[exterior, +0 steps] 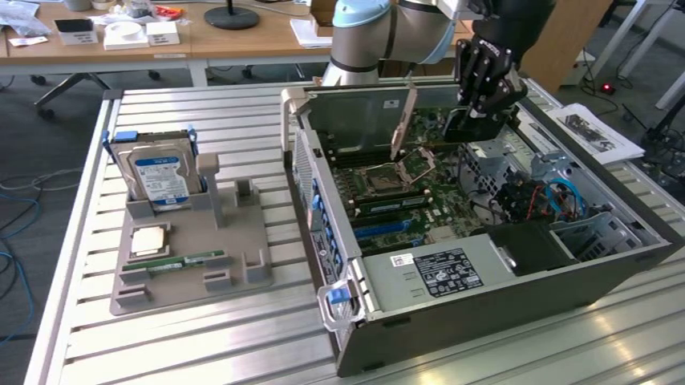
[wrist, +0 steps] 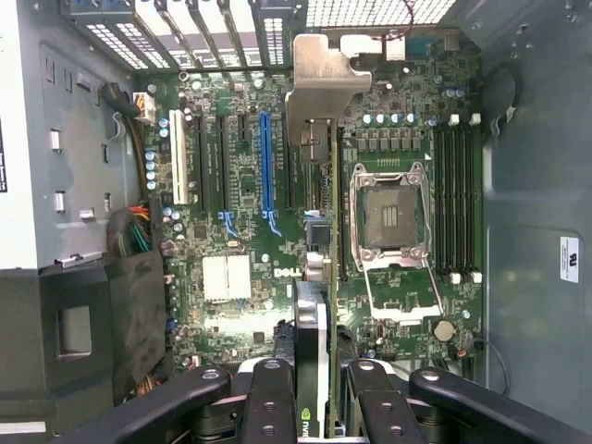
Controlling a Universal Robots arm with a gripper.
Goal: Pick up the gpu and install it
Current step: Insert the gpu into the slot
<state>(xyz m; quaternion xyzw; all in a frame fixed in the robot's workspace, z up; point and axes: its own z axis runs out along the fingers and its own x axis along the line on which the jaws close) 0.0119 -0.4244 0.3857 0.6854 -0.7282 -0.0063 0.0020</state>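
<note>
My gripper hangs over the open computer case, shut on the gpu. In the wrist view the gpu stands edge-on between my black fingers, its black cooler to one side of the thin green card. Its silver end bracket is at the end far from my gripper, towards the case's slotted rear wall. The card hovers above the green motherboard, apart from it. It lies between the blue expansion slot and the processor socket.
A grey tray on the exterior view's left holds an upright hard drive, a processor and a memory stick. The case walls, drive cage and cables hem in the motherboard. Everything rests on a slatted metal table.
</note>
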